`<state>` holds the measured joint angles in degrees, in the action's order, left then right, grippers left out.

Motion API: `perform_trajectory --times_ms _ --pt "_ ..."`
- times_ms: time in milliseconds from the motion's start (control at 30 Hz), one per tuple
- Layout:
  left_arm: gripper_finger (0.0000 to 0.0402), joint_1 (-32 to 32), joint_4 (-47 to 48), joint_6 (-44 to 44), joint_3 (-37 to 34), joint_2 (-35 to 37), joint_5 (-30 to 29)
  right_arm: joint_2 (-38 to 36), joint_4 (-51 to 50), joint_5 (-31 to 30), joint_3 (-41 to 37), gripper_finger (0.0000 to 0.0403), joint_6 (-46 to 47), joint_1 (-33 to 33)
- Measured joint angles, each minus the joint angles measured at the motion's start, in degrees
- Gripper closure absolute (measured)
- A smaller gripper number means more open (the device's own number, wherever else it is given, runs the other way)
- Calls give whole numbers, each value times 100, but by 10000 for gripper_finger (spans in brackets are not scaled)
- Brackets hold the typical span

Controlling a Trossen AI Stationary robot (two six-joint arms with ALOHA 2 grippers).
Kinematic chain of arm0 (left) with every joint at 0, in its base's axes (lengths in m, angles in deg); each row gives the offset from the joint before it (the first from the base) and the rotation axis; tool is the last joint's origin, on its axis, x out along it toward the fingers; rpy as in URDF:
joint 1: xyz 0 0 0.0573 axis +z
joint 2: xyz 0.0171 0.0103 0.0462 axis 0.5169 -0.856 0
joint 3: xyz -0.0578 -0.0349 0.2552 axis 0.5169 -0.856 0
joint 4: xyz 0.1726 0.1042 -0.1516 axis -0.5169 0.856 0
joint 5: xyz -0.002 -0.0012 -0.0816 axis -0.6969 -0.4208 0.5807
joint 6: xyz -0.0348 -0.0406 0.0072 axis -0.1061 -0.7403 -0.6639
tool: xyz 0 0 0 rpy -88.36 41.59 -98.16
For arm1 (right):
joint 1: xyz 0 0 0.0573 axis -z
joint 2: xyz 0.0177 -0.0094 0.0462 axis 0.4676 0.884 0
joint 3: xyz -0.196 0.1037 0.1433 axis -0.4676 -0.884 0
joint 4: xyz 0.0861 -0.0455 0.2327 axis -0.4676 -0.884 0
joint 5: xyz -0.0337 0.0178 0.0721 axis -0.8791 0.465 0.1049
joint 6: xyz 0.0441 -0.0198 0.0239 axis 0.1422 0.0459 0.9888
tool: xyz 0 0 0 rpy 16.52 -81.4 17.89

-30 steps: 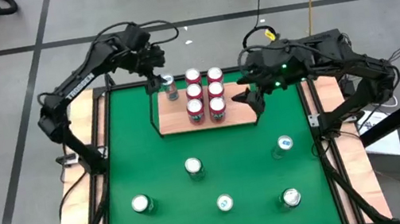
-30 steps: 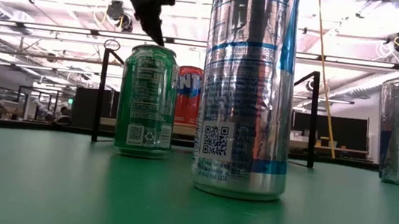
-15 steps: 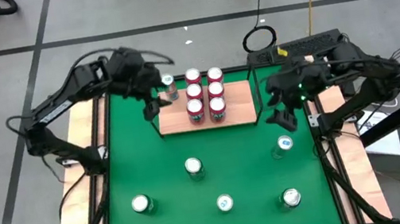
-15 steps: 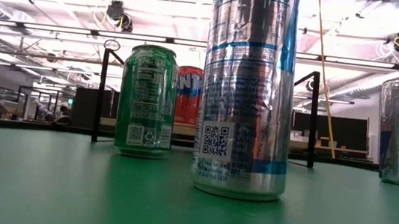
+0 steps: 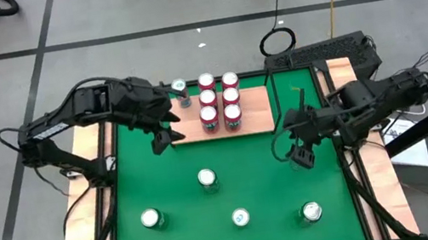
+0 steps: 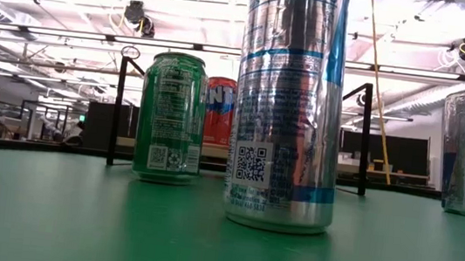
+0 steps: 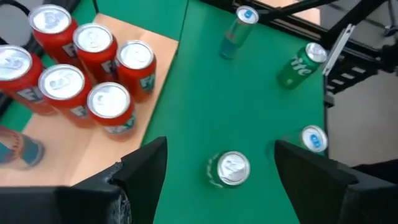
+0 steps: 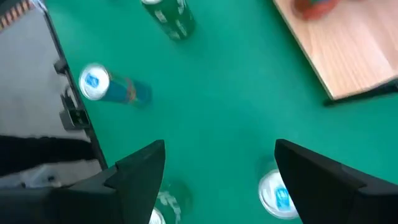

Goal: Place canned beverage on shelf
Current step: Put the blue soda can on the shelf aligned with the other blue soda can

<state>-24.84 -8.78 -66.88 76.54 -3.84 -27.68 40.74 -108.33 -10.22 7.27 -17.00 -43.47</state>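
Cans on shelf: six red cans (image 5: 218, 98) stand in two rows on the shelf (image 5: 258, 117), and a seventh, blue-topped can (image 5: 181, 92) stands alone at the shelf's back left corner.
Change, left: a second ago the left claw (image 5: 166, 134) hung at that blue-topped can; now it has drawn off to the shelf's front left corner, spread and holding nothing. I judge that can delivered.
Change, right: the right claw (image 5: 298, 153) has swung from the shelf's right side down over the mat (image 5: 258, 178), above the can (image 8: 277, 196) nearest it, fingers apart and empty.
Meaning: a fresh pick looks to be starting.
Remaining: four more cans stand loose on the mat.
Pose: left arm reaches in, elbow bent; right arm folds low across the desk (image 5: 84, 149).
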Motion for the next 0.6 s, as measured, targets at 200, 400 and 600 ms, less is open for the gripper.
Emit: perform_trajectory --times_ms 200,400,600 --pt "112 -111 124 -313 -4 23 -291 74 -115 -48 -33 91 214 -261" --pt "112 -33 59 -485 -7 23 -474 -3 -915 -52 -192 46 344 -368" --pt "112 -27 61 -483 -7 23 -389 -423 -662 -39 -1116 37 281 -365"
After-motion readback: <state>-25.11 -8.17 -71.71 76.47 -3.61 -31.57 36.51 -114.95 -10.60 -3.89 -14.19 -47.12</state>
